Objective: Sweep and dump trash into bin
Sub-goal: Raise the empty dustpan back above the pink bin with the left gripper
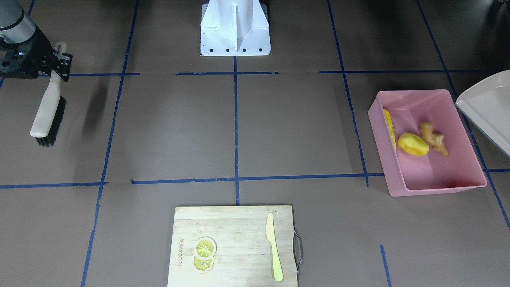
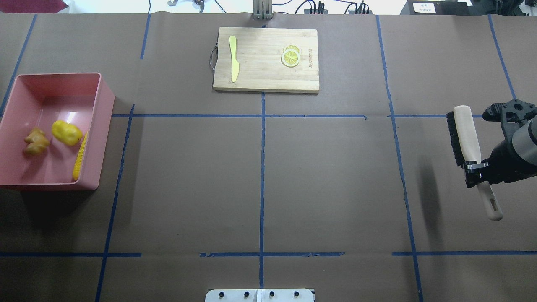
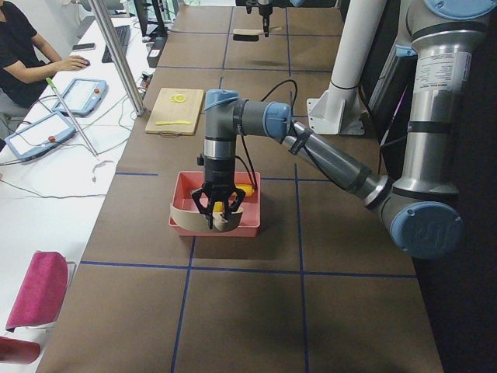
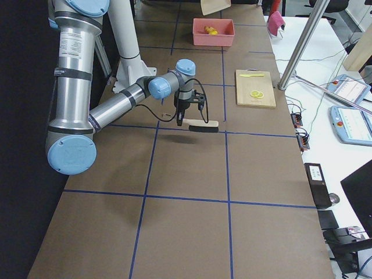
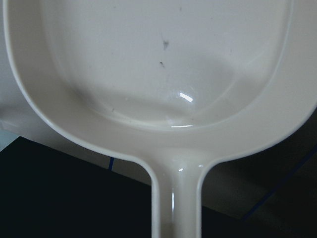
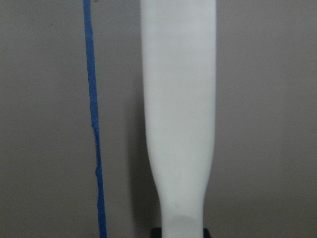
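The pink bin point(image 1: 438, 187) stands on the table's left side, and its near wall point(image 2: 105, 126) also shows from overhead. Inside lies the trash: a corn cob point(image 1: 389, 128) against one wall, a yellow potato point(image 1: 413, 144) and a ginger root point(image 1: 434, 137). My left gripper point(image 3: 217, 214) hangs over the bin with the beige dustpan point(image 1: 488, 107) at it. The pan point(image 5: 163, 64) is bare inside. That gripper is shut on the pan's handle. My right gripper point(image 2: 476, 172) is shut on the handle of the brush point(image 2: 463, 136), held above the table's right side.
A wooden cutting board point(image 1: 235, 239) lies at the far middle edge with a pale yellow knife point(image 1: 274, 247) and lemon slices point(image 1: 205, 253) on it. The white robot base point(image 1: 235, 28) stands at the near edge. A person point(image 3: 19, 54) sits at the side desk.
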